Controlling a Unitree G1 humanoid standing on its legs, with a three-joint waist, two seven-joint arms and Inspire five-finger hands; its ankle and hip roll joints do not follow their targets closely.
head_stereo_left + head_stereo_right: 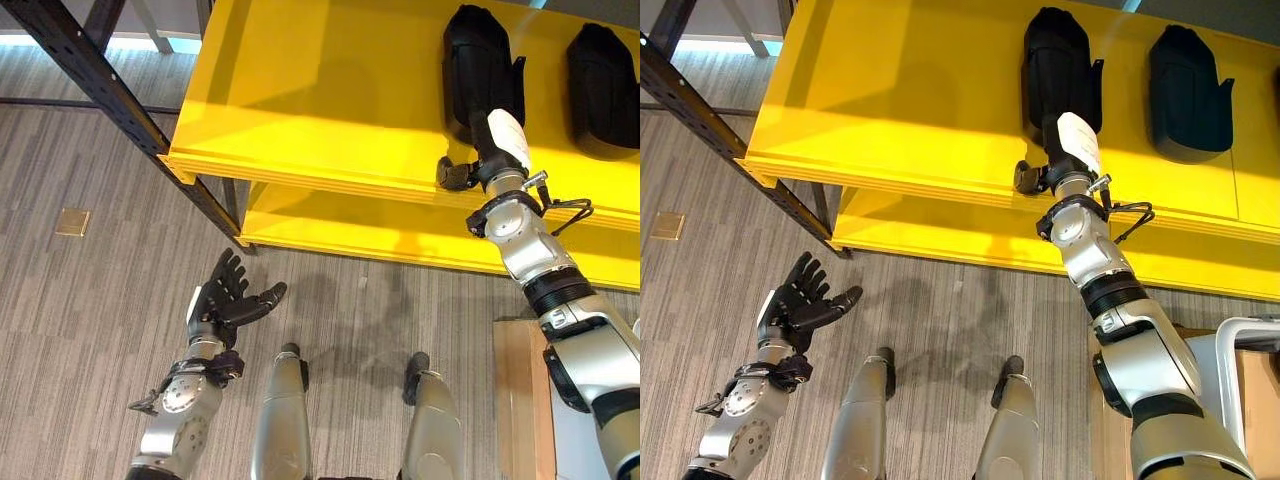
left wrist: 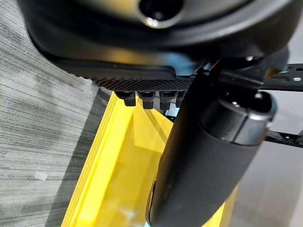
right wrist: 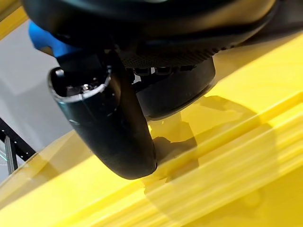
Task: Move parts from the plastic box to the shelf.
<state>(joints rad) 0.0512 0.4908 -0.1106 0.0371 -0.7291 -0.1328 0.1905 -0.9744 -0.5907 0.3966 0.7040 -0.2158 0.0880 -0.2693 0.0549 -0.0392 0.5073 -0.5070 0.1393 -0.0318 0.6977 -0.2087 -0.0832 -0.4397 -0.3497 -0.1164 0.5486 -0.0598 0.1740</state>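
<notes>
The landmark is the yellow shelf (image 1: 300,110), a flat upper deck with a stepped front lip, carried on a dark perforated steel upright (image 1: 110,95) at its left end. A second yellow deck (image 1: 400,235) shows below the lip.

Two black moulded parts lie on the upper deck of the shelf, toward its right end. The first black part (image 1: 1058,70) lies nearer the shelf's middle. The second black part (image 1: 1188,92) lies to its right, apart from it.

The right hand (image 1: 1065,150) reaches over the front lip of the shelf and meets the near end of the first black part. Its thumb (image 1: 1028,178) rests at the lip. In the right wrist view the thumb (image 3: 111,132) points down onto the yellow deck beside the part's dark rounded end (image 3: 177,94). The fingers are open, not closed round the part.

The left hand (image 1: 222,300) hangs low, well clear of the shelf, over the grey striped carpet (image 1: 80,330). Its fingers are spread wide and hold nothing.

A small brass floor plate (image 1: 72,222) sits in the carpet to the left of the shelf upright
</notes>
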